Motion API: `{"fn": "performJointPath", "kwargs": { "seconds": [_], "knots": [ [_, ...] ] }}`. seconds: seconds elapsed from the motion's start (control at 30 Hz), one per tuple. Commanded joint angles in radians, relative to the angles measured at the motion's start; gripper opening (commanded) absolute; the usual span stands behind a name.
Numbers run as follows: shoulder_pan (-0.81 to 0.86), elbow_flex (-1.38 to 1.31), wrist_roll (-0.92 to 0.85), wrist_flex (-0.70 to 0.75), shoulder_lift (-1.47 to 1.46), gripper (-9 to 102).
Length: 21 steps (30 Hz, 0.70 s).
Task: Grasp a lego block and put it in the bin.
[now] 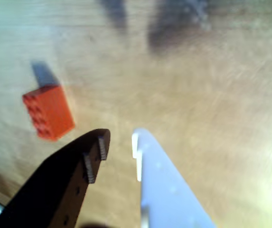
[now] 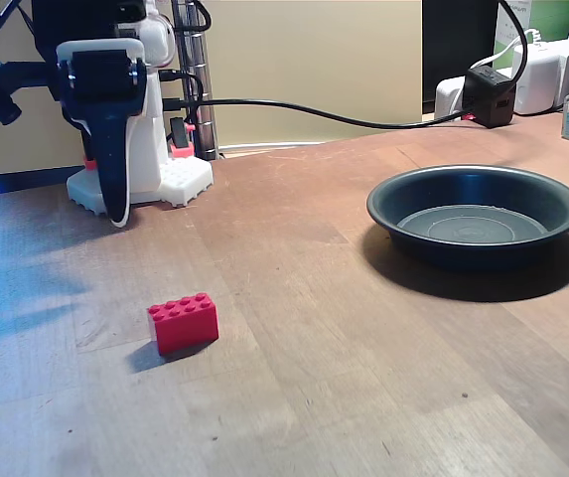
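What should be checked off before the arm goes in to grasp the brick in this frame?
1. Gripper empty: ok, nothing between the fingers in the wrist view.
2. Jaws open wide enough for the lego block: cannot tell.
3. Gripper lined up over the block: not ok, the block lies left of the fingertips in the wrist view.
4. Block free-standing on the table, studs up: ok.
5. Bin empty and upright: ok.
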Motion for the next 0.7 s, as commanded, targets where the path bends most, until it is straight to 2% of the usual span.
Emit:
{"fn": "performJointPath", "kwargs": {
  "seconds": [0.0, 0.4, 0.67],
  "knots": [
    [0.000, -0.133, -0.005, 0.029, -0.095, 0],
    [-0.089, -0.575, -0.003, 0.055, -0.627, 0],
    [-0.138, -0.753, -0.003, 0.031, -0.973, 0]
  ]
}}
